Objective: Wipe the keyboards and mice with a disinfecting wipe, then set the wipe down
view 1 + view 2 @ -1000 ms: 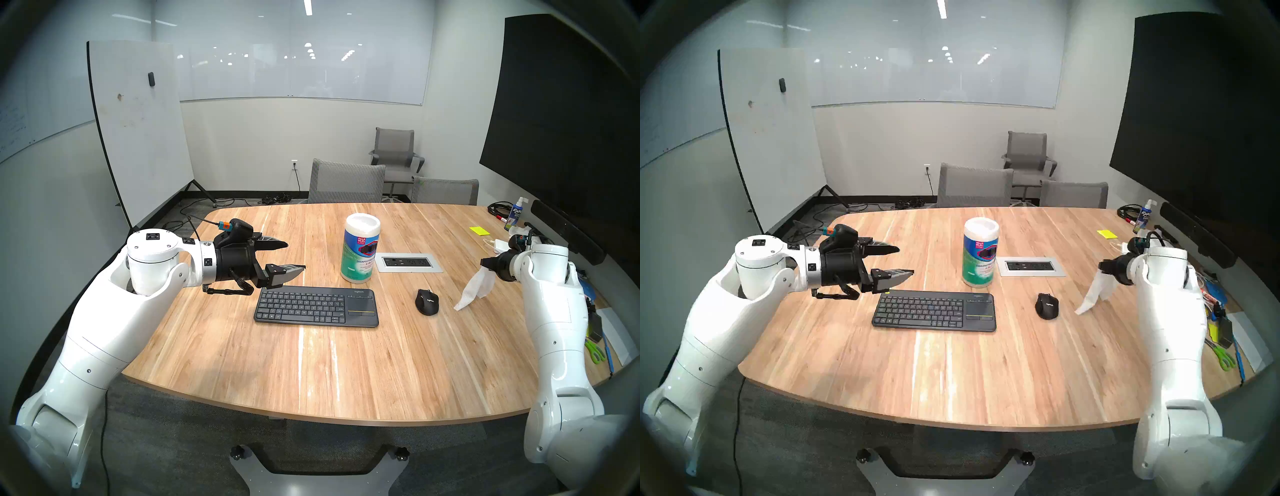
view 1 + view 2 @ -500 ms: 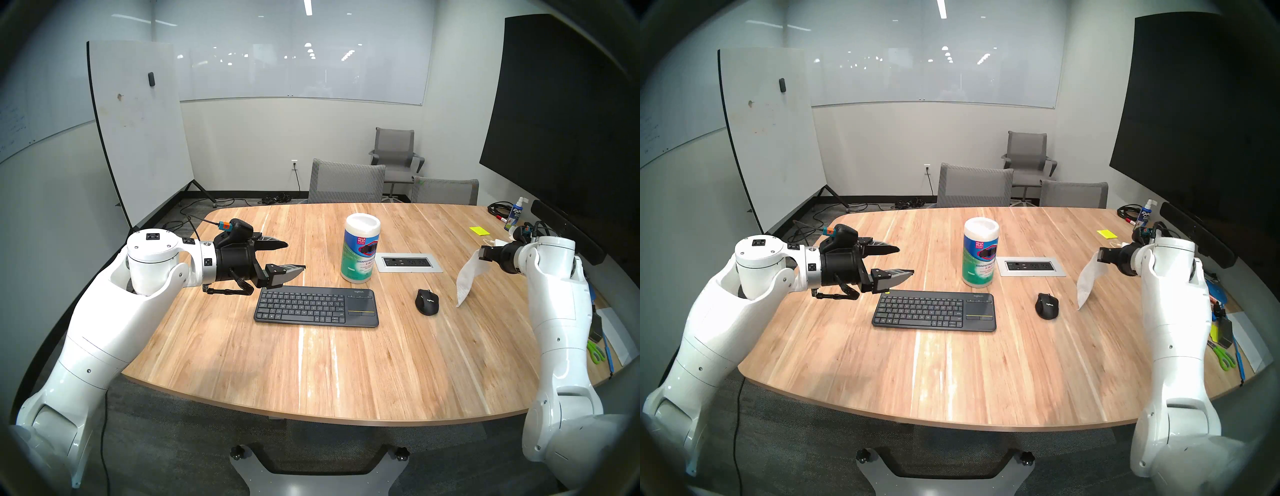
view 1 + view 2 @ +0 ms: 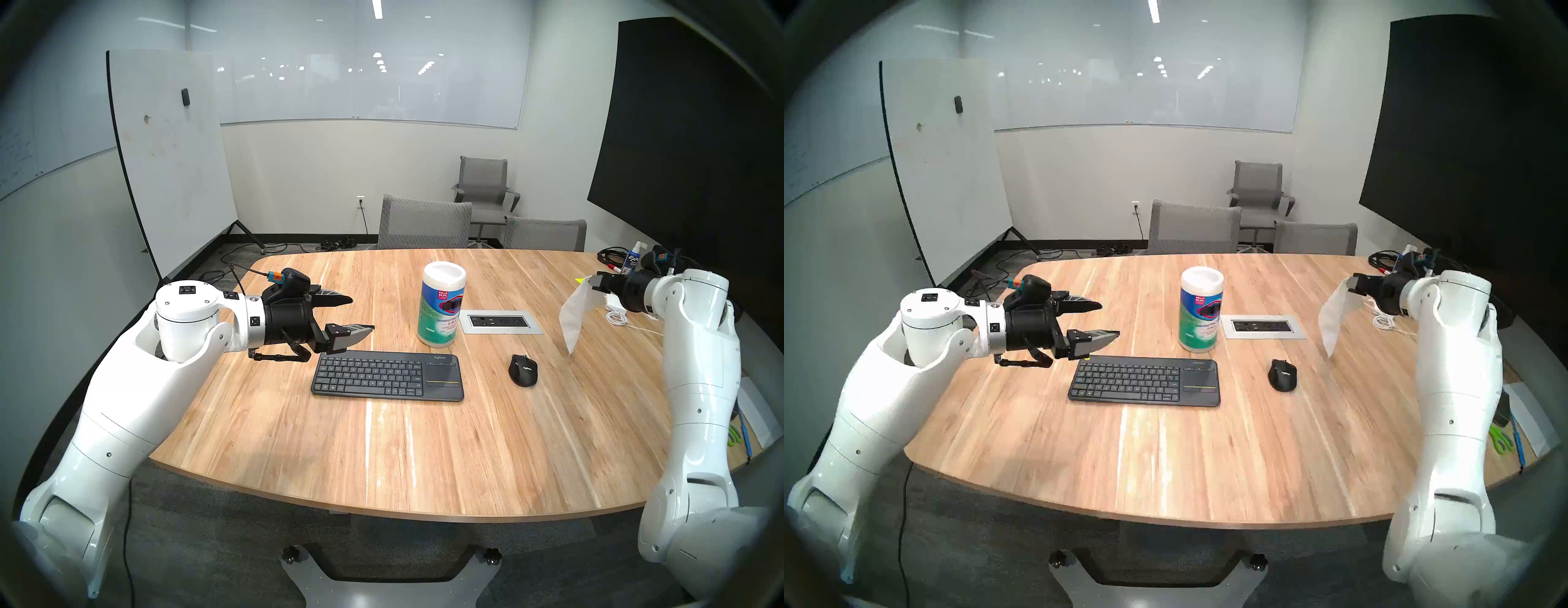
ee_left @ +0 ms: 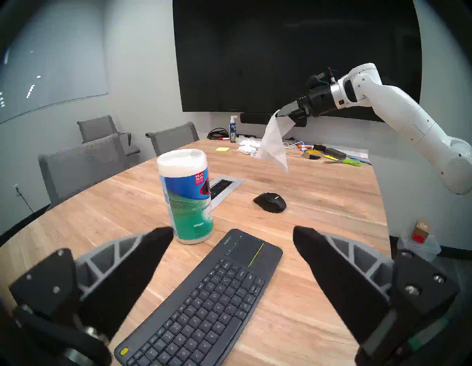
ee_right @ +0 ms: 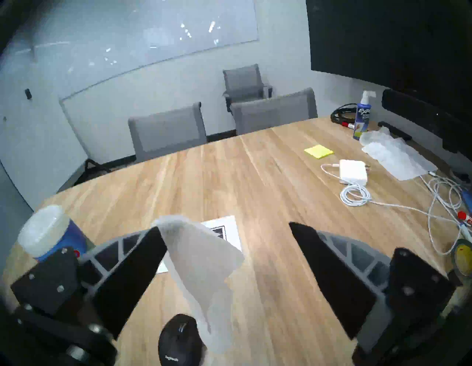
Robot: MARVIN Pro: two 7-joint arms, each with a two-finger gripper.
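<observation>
One Logitech keyboard (image 3: 387,377) and one Logitech mouse (image 3: 522,370) are lying on the tabletop (image 3: 382,450). The wipe (image 3: 575,314) is clinging to one finger of the spread right gripper (image 5: 227,230); the left gripper (image 3: 358,316) is gaping, empty.

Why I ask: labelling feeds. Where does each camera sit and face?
Head stereo left: on the head, looking down at wooden table, flat dark grey keyboard, small black mouse; both white arms show.
Head stereo right: nearly the same, shifted sideways.
Left wrist: over the keyboard's left end, facing the right gripper; open left gripper frames it.
Right wrist: above the mouse, facing grey chairs; thin white wipe clings to one finger, jaws open.
Shared: white teal-labelled canister, in all four.
</observation>
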